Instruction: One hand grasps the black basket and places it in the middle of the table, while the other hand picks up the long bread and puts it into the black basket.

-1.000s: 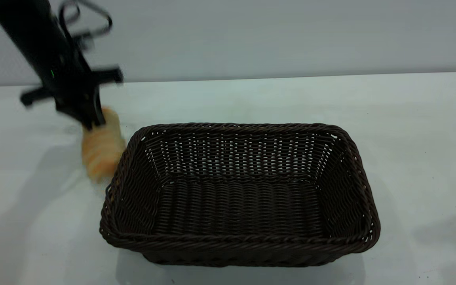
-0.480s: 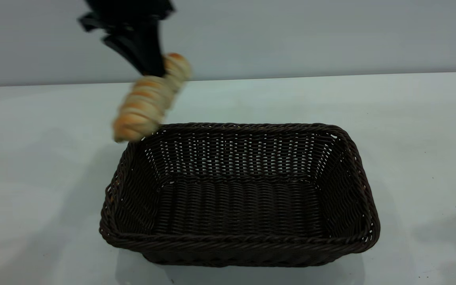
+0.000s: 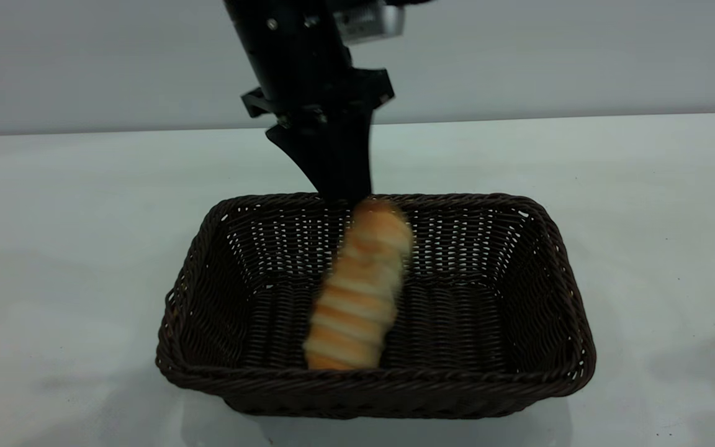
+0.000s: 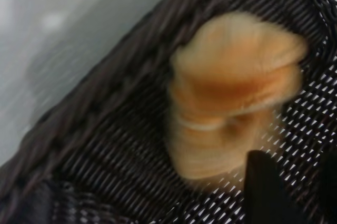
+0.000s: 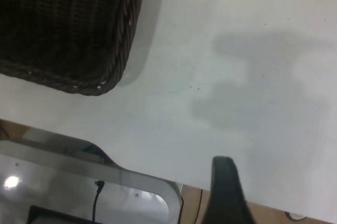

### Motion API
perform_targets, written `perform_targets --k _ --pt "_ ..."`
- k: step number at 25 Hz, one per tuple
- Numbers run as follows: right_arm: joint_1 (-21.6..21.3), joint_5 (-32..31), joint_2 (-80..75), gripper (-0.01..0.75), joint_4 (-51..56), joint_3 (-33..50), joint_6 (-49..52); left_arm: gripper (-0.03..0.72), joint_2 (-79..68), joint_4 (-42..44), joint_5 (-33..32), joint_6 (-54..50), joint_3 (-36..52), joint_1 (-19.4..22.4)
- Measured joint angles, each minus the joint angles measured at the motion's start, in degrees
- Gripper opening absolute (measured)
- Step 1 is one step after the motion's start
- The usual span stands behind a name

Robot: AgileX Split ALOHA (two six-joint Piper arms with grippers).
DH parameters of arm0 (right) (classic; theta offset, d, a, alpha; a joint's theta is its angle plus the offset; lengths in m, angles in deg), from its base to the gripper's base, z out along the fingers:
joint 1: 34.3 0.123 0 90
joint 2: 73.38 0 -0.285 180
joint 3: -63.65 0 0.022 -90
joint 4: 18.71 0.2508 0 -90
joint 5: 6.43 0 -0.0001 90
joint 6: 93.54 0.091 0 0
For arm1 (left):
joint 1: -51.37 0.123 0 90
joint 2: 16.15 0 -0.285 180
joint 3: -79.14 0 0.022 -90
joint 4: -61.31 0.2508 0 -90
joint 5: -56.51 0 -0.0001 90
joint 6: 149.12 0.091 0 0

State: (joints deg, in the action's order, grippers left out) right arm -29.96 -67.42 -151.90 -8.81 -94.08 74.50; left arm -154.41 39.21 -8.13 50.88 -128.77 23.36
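Wicker, dark and woven, the basket (image 3: 376,304) sat mid-table (image 3: 53,261), so we judged that step done. Our left gripper (image 3: 340,186) hung over its far rim, opening at the top end of the bread (image 3: 360,285), which was falling free inside toward the near wall; releasing it was under way. We could not tell whether its low end touched the floor. Our right gripper (image 5: 226,192) was cut off; its fingers were open.

Even diffuse light, soft shadows, long bread (image 3: 359,288) motion-blurred
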Motion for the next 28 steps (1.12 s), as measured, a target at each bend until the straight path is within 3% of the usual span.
perform_targets --k 2,6,12,17,21,28 --pt "0.0 0.0 0.0 0.554 0.0 0.0 0.0 0.442 -0.04 0.0 0.05 0.28 -0.14 -0.34" --pt "0.0 0.0 0.0 0.554 0.0 0.0 0.0 0.564 0.39 3.4 -2.19 -0.5 -3.35 -0.21" --pt "0.0 -0.66 0.0 0.554 0.0 0.0 0.0 0.576 6.38 19.17 -2.19 -7.93 -9.03 0.0" --pt "0.0 -4.74 0.0 0.554 -0.74 0.0 0.0 0.552 15.08 21.27 -2.19 -7.93 -8.42 0.09" --pt "0.0 -8.35 0.67 0.546 -1.11 0.0 0.0 0.539 25.12 21.27 -2.19 -7.88 -2.28 0.09" --pt "0.0 -9.15 9.57 0.497 -1.27 0.0 0.31 0.539 44.2 21.46 -2.19 -7.98 13.84 0.09"
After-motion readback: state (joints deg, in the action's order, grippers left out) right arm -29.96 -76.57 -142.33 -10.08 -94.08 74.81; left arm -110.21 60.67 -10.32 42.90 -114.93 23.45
